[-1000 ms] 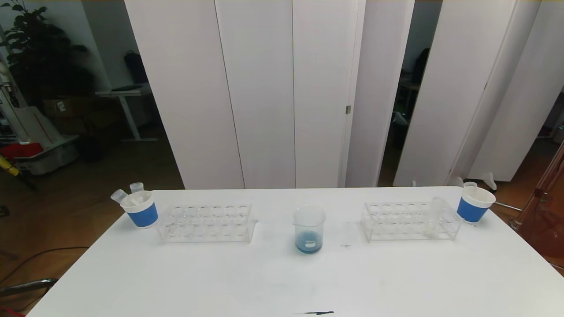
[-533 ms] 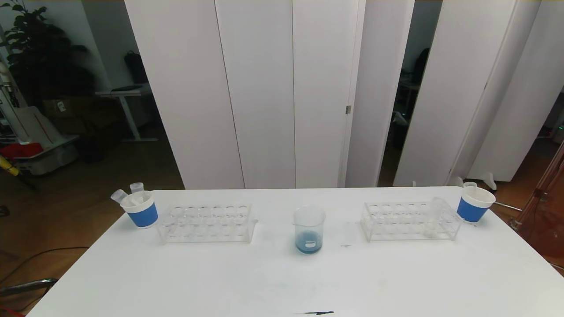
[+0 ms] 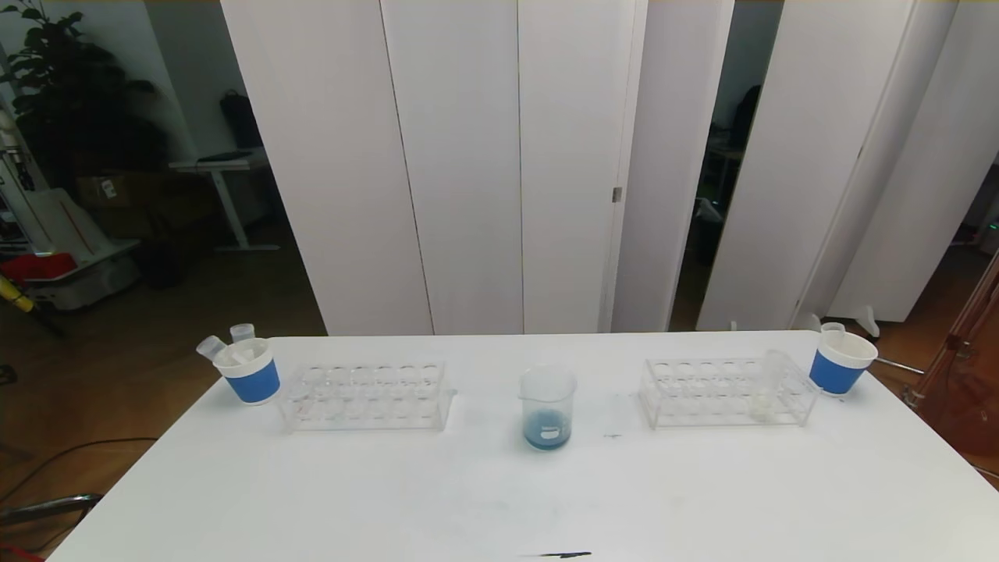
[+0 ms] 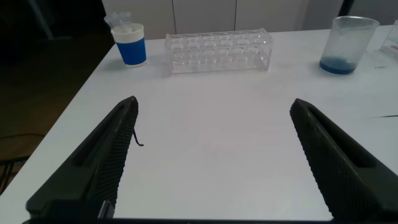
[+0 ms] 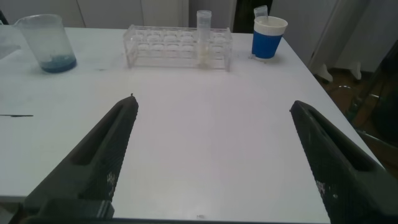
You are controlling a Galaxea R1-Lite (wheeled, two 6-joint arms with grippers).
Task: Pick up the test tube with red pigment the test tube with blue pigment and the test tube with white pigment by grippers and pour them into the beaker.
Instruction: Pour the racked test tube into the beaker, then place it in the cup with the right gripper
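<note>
- Beaker [image 3: 548, 406] mid-table, blue liquid already inside (blue pour apparently done).
- White tube [image 5: 203, 37] upright in right rack [image 5: 179, 45], unpoured.
- Left gripper [image 4: 214, 155] and right gripper [image 5: 214, 155] wide apart, holding nothing.

light: bright, even, from overhead | table [image 3: 499, 499]: washed-out white, soft faint shadows only | background: dim and murky at 9–10 o'clock in head view | rack [image 3: 726, 393]: clear plastic, low contrast against the table | wrist views: slightly soft, dark fingers [image 4: 106, 162] silhouetted, edges bowed by the wide lens
</note>
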